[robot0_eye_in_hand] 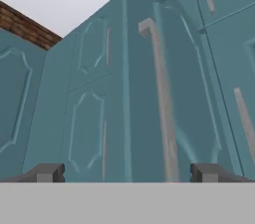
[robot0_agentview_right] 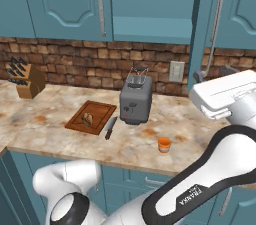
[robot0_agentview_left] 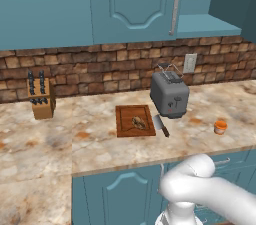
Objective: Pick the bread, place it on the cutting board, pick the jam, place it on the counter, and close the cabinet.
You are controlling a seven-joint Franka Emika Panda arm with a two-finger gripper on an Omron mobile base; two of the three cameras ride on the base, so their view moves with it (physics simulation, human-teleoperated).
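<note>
The bread (robot0_agentview_left: 138,122) (robot0_agentview_right: 88,118) lies on the dark cutting board (robot0_agentview_left: 125,114) (robot0_agentview_right: 100,109). The orange jam (robot0_agentview_left: 220,127) (robot0_agentview_right: 164,144) stands on the counter (robot0_agentview_left: 100,139) (robot0_agentview_right: 50,124), right of the toaster. One cabinet door (robot0_agentview_right: 197,29) stands open, swung out edge-on, and the bare shelf (robot0_agentview_left: 205,24) shows behind it. My gripper (robot0_agentview_right: 202,76) (robot0_eye_in_hand: 128,173) is up at that door, open, its fingertips (robot0_eye_in_hand: 50,172) spread wide with nothing between them. The door's pale bar handle (robot0_eye_in_hand: 162,103) (robot0_agentview_right: 216,19) runs just ahead of the right fingertip.
A grey toaster (robot0_agentview_left: 170,96) (robot0_agentview_right: 136,100) stands to the right of the board, with a knife (robot0_agentview_left: 161,125) (robot0_agentview_right: 110,128) lying between them. A knife block (robot0_agentview_left: 41,98) (robot0_agentview_right: 27,81) sits at the far left. A wall outlet (robot0_agentview_right: 175,71) is on the brick backsplash.
</note>
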